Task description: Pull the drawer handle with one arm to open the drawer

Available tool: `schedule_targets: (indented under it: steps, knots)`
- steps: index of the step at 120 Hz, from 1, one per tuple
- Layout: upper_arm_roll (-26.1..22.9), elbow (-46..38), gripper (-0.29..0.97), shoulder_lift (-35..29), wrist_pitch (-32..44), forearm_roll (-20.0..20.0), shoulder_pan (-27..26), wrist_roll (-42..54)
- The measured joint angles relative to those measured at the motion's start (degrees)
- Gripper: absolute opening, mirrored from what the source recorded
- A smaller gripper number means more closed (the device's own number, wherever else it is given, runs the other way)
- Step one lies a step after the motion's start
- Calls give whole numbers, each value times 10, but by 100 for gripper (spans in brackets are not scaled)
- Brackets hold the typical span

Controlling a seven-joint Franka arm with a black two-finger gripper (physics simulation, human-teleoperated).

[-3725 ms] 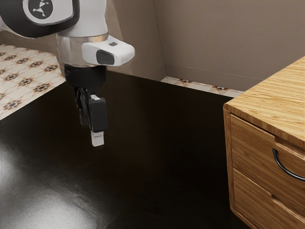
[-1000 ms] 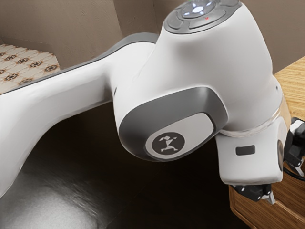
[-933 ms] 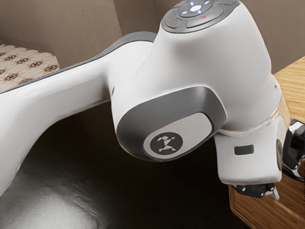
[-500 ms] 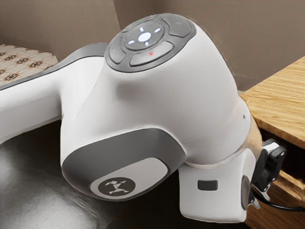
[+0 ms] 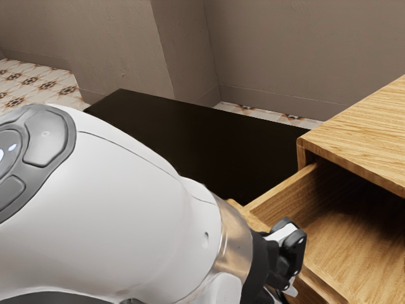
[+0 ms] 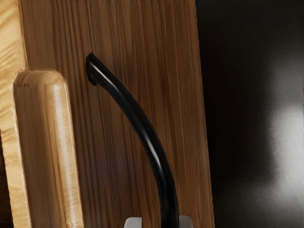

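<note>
The wooden cabinet [image 5: 367,136] stands at the exterior view's right. Its top drawer [image 5: 278,196] is pulled well out, and the bare wooden inside shows. My hand's black body [image 5: 285,250] sits at the drawer's front end, mostly hidden behind my white arm [image 5: 114,221]. In the wrist view the curved black drawer handle [image 6: 142,128] runs down the drawer front [image 6: 142,38]. My gripper [image 6: 159,221] is shut on the handle, with one light fingertip [image 6: 134,222] on each side of it.
The dark table [image 5: 209,139] stretches away from the cabinet toward the back wall. My arm's big white joint covers the exterior view's lower left. Patterned floor tiles [image 5: 31,82] lie beyond the table's edge.
The drawer has gone from shut to pulled far out. My arm has drawn back toward the exterior view's lower left, taking the handle with it.
</note>
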Motion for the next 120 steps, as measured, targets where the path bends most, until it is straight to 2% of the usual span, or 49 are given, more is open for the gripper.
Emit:
schedule_targets:
  steps: [15,25,65,87,116,120]
  knots:
    - [-4,-4,-7,-3,9,-20,-19,-10]
    - [-4,-20,-11,-10,18,-26,-21,-18]
    - [-31,-85,-11,-96,32,-61,-2,-44]
    - [-51,-112,-5,-140,30,-86,16,-52]
    - [-52,-123,6,-156,26,-102,16,-58]
    - [-51,-122,1,-156,24,-103,16,-58]
